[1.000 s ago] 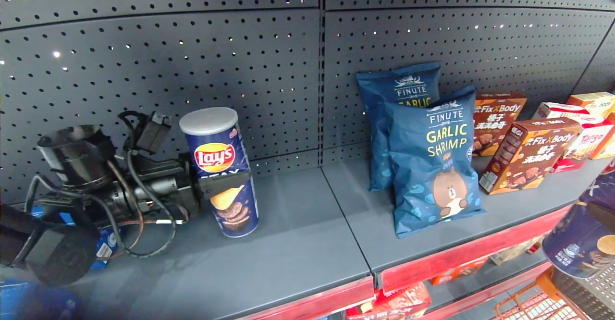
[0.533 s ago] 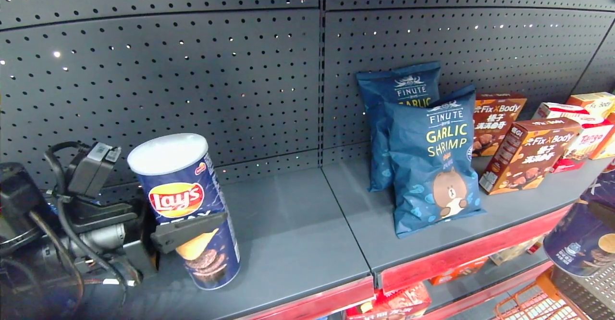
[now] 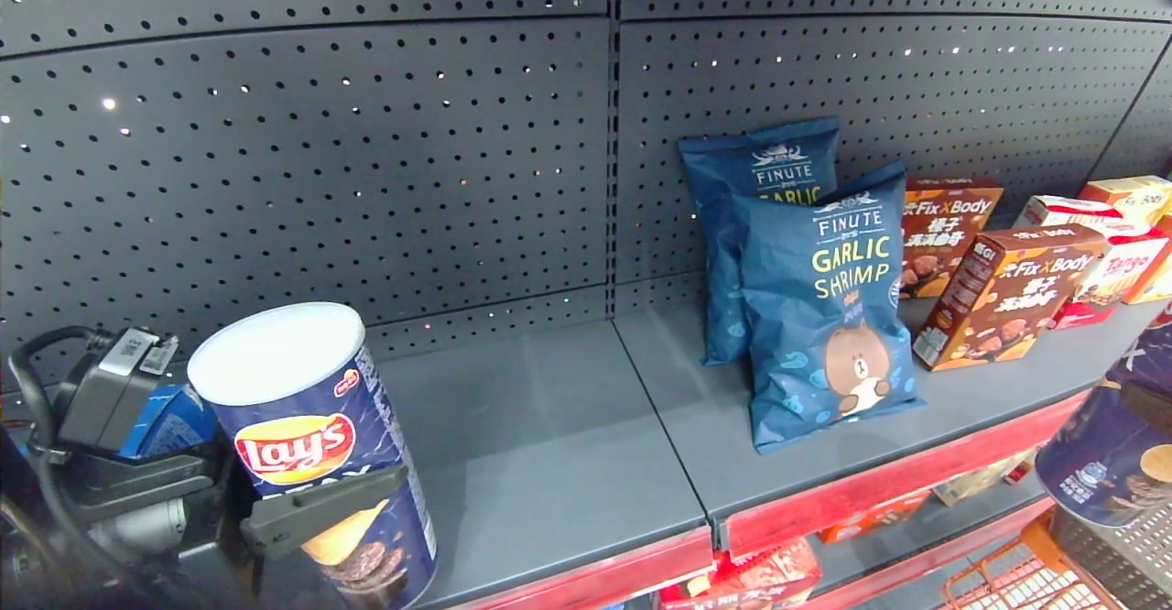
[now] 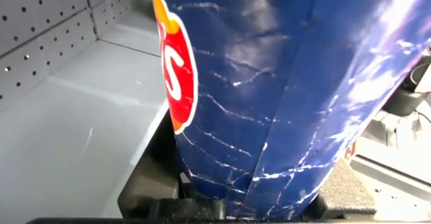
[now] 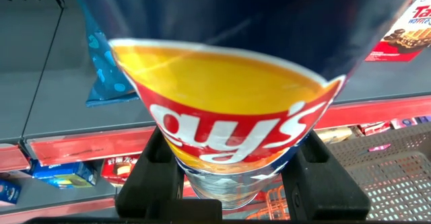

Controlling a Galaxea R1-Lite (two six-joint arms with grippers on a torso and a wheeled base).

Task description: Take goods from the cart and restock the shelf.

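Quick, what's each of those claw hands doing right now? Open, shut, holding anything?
Left gripper: shut on a chip can.
Right gripper: shut on a second chip can.

a shop aisle: pegboard-backed shelf [image 3: 549, 427] stocked with snack bags [image 3: 824, 317] and boxes [image 3: 1007, 294] (red price rails [image 3: 870, 491] below).

You've got two chip cans [image 3: 302, 445] [image 3: 1108, 463], two blue snack bags [image 3: 765, 166] [image 3: 824, 317], two brown boxes [image 3: 948, 225] [image 3: 1012, 294], further boxes [image 3: 1122, 266] at right too cropped to count.
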